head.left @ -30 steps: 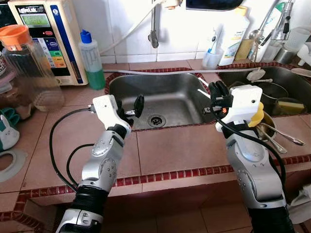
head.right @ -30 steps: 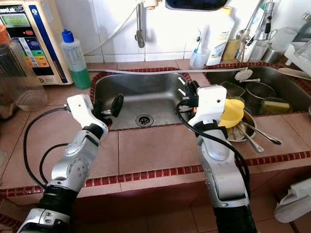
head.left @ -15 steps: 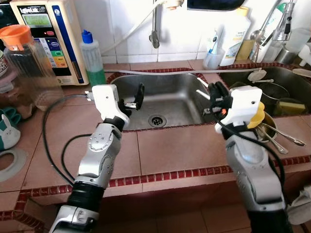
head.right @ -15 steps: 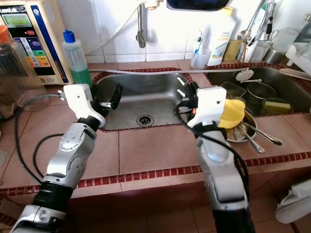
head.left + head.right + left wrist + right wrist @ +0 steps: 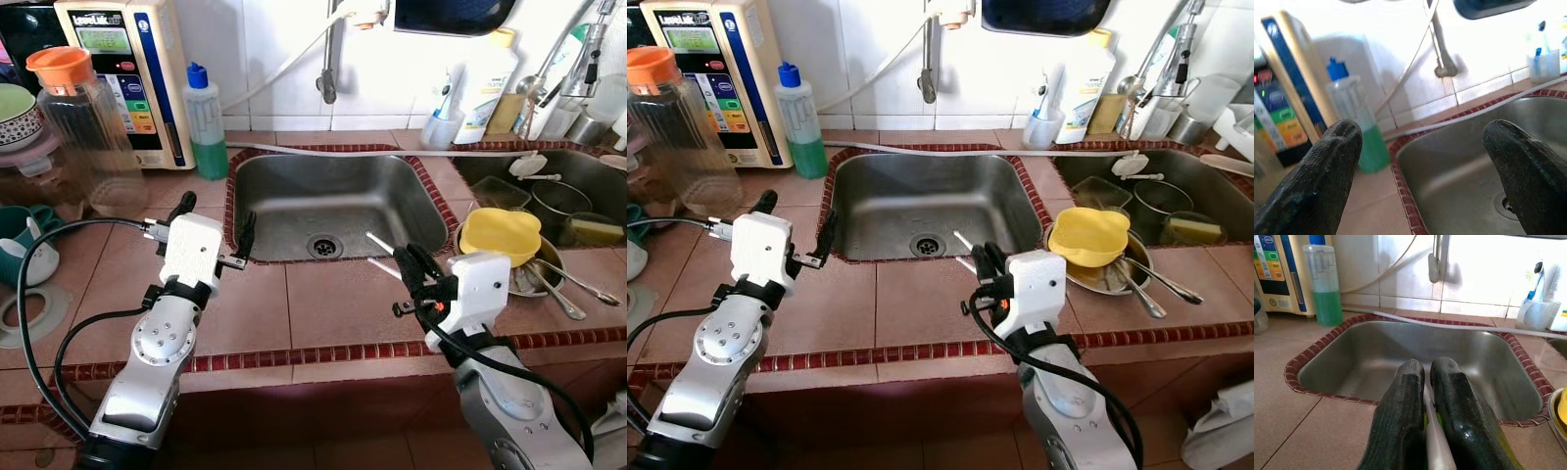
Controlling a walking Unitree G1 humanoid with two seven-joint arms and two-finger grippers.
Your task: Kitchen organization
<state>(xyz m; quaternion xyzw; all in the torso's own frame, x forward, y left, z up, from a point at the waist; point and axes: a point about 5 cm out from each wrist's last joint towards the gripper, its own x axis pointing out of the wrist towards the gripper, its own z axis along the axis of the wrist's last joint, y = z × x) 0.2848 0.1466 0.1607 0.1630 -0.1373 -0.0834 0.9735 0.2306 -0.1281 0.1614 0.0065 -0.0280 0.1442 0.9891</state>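
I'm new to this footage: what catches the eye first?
The empty stainless steel sink sits centre, with the right gripper clamping something with two thin white prongs above the tiled counter edge. The open left gripper hovers at the sink's left rim, and a yellow bowl tops dishes on the right.

- My left gripper (image 5: 214,223) has two long black fingers (image 5: 1317,186) with a grainy, matte surface and rounded tips.
- My right gripper (image 5: 404,262) carries the same black fingers (image 5: 1400,426), glossier here, with a trace of yellow-green between them.
- Each wrist is a boxy white housing; the right one has a small orange-red spot on its side.
- Both forearms are silver metal shells with round joint caps and small dark screw holes.
- Black cables loop from each wrist housing along the arm.
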